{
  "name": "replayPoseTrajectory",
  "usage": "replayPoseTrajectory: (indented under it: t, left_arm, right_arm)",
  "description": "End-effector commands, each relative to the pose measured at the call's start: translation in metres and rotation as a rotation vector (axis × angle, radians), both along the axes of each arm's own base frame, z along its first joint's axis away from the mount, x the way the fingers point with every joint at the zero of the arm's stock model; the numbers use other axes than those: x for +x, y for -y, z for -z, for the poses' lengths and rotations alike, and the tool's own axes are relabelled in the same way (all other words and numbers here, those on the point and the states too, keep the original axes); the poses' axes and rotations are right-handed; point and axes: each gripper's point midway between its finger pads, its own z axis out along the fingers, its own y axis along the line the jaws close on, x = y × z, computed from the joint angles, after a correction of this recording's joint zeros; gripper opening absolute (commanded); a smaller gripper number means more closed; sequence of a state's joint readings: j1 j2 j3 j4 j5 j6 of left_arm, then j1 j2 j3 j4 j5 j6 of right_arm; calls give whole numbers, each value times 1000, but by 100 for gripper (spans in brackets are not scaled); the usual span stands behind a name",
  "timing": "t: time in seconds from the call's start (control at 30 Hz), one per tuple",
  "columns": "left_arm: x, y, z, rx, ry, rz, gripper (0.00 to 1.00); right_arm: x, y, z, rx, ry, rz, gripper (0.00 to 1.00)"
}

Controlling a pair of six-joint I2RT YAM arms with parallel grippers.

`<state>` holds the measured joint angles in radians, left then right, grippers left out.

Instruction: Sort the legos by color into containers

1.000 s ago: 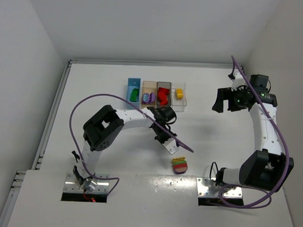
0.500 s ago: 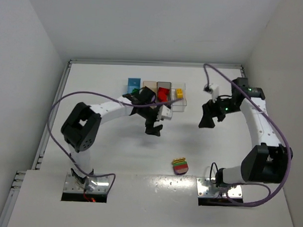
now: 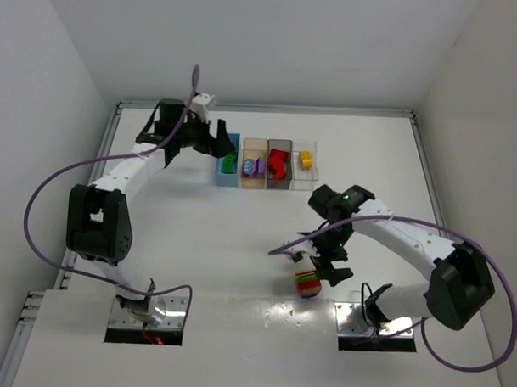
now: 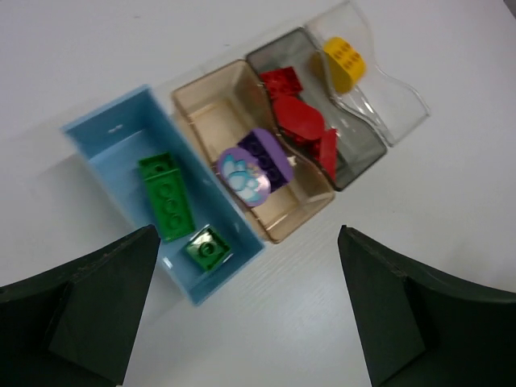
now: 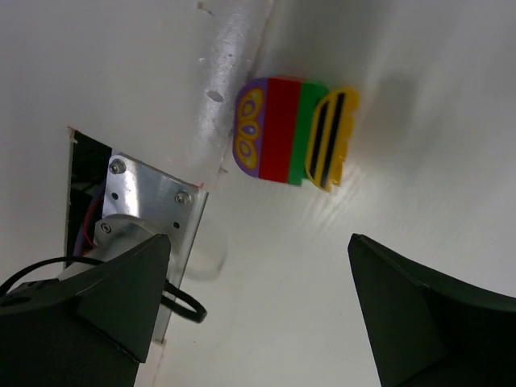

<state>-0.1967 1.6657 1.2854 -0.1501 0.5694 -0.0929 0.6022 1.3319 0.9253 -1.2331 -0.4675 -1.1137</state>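
Observation:
Four containers stand in a row at the back: blue (image 4: 105,129) holding green legos (image 4: 165,197), tan (image 4: 210,89) holding a purple lego (image 4: 254,165), dark grey (image 4: 363,149) holding red legos (image 4: 298,121), clear (image 4: 403,97) holding a yellow lego (image 4: 345,63). My left gripper (image 3: 211,145) hovers open and empty by the blue container (image 3: 228,158). A stacked clump (image 3: 306,284) of purple, red, green and yellow legos (image 5: 294,133) lies near the front edge. My right gripper (image 3: 326,265) hangs open just above and beside it, with nothing between its jaws.
The right arm's metal base plate (image 5: 141,210) and a black cable loop sit close to the clump. The left arm's base plate (image 3: 148,313) is at the front left. Purple cables (image 3: 46,186) arc off both arms. White walls enclose the table.
My left arm swung from mid-table to the back left beside the blue container, and its gripper went from shut to open. My right arm came from the back right down to the clump.

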Motion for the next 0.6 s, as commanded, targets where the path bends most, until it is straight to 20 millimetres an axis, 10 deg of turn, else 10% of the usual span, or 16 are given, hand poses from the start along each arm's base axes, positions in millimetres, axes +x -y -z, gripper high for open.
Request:
replayPoseTrajectory:
  t: [0.0, 0.23, 0.57]
  left_arm:
    - [5, -33, -39, -72, 0, -144, 100]
    - [-10, -80, -46, -41, 50, -238, 100]
    - [-21, -83, -33, -7, 74, -230, 100]
  right_arm:
    - [1, -18, 16, 7, 41, -102, 92]
    - [-23, -45, 51, -86, -41, -49, 89]
    - [-21, -45, 85, -179, 38, 88, 99]
